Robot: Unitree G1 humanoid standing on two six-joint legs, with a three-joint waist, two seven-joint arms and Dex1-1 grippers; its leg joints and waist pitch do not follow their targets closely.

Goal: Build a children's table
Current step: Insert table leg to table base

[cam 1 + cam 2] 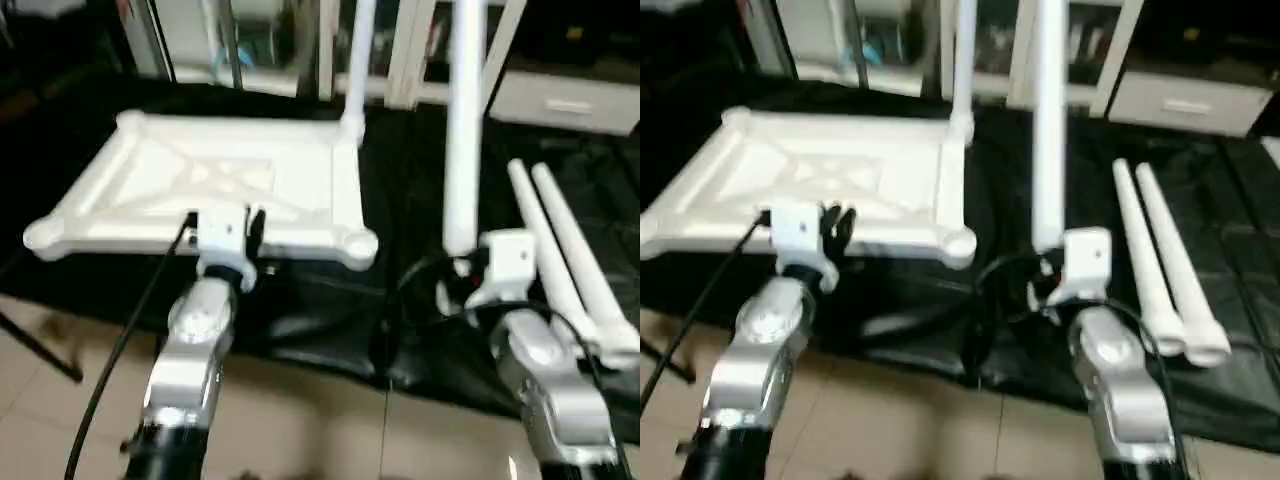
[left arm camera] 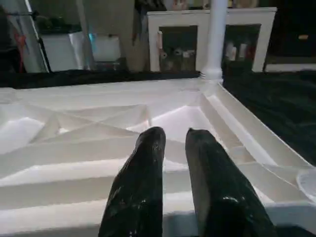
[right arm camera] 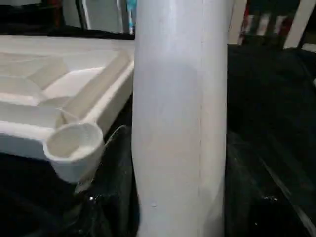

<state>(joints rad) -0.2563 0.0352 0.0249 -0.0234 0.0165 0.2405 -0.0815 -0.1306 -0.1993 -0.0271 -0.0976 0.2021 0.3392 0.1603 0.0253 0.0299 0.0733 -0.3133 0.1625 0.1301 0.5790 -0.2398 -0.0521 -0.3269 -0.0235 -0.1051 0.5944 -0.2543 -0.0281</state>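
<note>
Now the table top (image 1: 215, 190) lies ribbed side up on the black-draped work table (image 1: 330, 320), one leg (image 1: 357, 60) standing in its far right socket. The left gripper (image 1: 224, 222) hovers at its near edge, fingers (image 2: 143, 187) narrowly parted (gripping nothing). The right gripper (image 1: 462, 268) holds an upright leg (image 1: 463, 120); two spare legs (image 1: 570, 260) lie beside it.

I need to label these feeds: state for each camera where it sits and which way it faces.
Head pair: looks forward and down past both silver forearms at the tabletop.
Left wrist: along the left gripper over the ribbed underside, to the fitted leg.
Right wrist: close on the held leg.
Shared: the empty corner socket.
</note>
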